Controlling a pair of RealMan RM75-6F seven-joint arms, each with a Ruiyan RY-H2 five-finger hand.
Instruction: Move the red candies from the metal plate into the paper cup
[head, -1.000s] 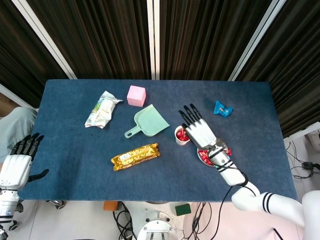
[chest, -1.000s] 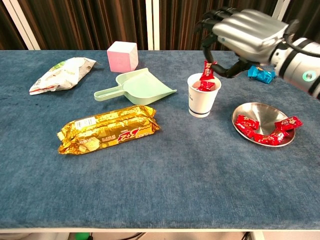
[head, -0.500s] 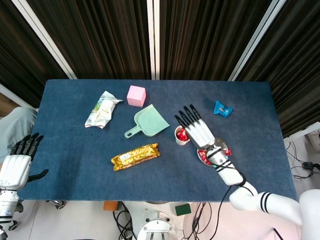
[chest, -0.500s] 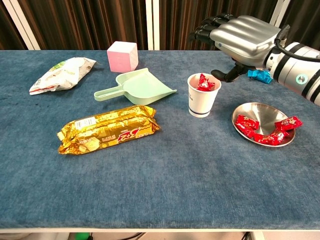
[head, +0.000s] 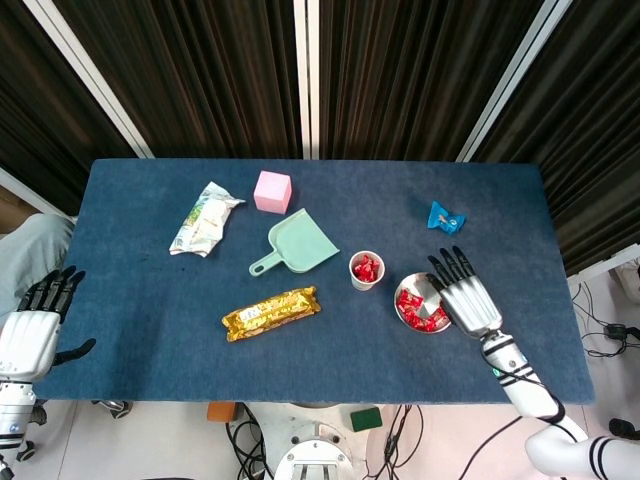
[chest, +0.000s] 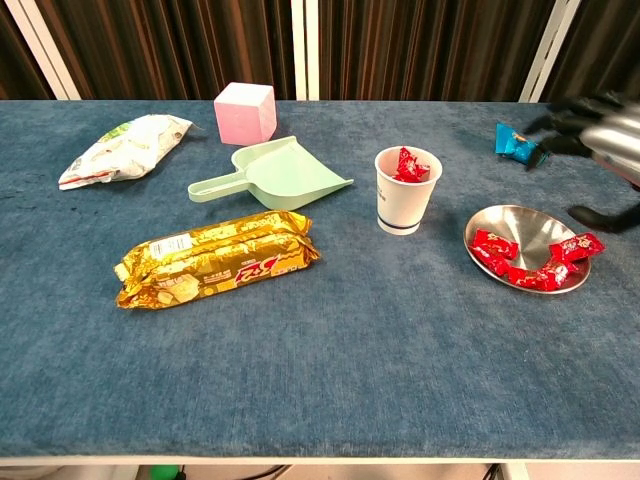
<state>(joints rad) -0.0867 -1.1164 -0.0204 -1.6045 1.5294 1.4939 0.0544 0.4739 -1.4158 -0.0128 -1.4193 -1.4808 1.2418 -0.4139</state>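
Red candies (chest: 525, 260) on metal plate (chest: 500, 219), some in paper cup (chest: 405, 200); right hand (head: 466, 298) spread, empty, beside plate; green scoop (chest: 285, 173) left of cup.

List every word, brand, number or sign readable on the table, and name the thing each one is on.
No text can be read for certain in either view.
Gold snack pack: print on the wrapper, too small and blurred to read.
White and green snack bag: printed, but unreadable.
Red candies in the metal plate and in the paper cup: markings too small.
Blue candy: unreadable.
Pink cube and green dustpan: no print seen.
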